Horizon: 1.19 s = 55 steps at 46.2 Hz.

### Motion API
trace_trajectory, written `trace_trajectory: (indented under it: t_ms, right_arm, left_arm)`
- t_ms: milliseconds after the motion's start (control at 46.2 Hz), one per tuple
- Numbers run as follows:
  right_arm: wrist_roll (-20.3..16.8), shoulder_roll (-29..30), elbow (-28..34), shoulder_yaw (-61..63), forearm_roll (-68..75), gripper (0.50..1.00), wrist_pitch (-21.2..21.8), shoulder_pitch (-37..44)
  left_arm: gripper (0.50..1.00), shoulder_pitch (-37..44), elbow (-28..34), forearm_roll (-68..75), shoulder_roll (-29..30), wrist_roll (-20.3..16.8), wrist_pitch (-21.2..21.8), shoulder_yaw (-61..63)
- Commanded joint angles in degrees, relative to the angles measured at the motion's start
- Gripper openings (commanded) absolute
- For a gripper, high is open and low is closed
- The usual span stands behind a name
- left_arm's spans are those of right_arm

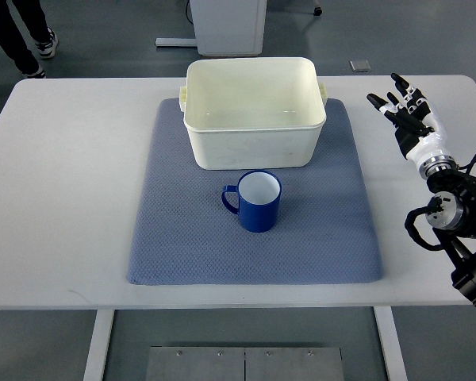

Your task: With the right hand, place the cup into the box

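A blue cup (pixel 256 202) with a white inside stands upright on the blue mat (pixel 182 246), its handle pointing left. Just behind it sits the cream plastic box (pixel 252 139), which holds nothing. My right hand (pixel 404 111) hovers over the white table at the right, well to the right of the cup and box. Its fingers (pixel 398 87) are spread and hold nothing. The left arm does not show.
The white table (pixel 71 198) extends around the mat on every side. A person's legs and shoes (pixel 28 40) stand on the floor at the far left. A white pedestal base (pixel 226 28) stands behind the table.
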Motion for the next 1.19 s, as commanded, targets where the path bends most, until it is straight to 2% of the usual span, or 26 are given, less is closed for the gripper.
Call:
trace_trajectory:
  t_ms: [0, 1168]
  right_arm:
    - [0.0, 0.0, -0.1, 0.0, 0.0, 1.0, 0.0, 0.0]
    - [-0.2, 0.0, -0.2, 0.0, 0.2, 1.0, 0.2, 0.3]
  left_arm:
    - [1.0, 0.0, 0.0, 0.1, 0.0, 0.0, 0.0, 0.0]
    - [1.0, 0.3, 0.0, 0.0, 0.0, 0.0, 0.0, -0.1]
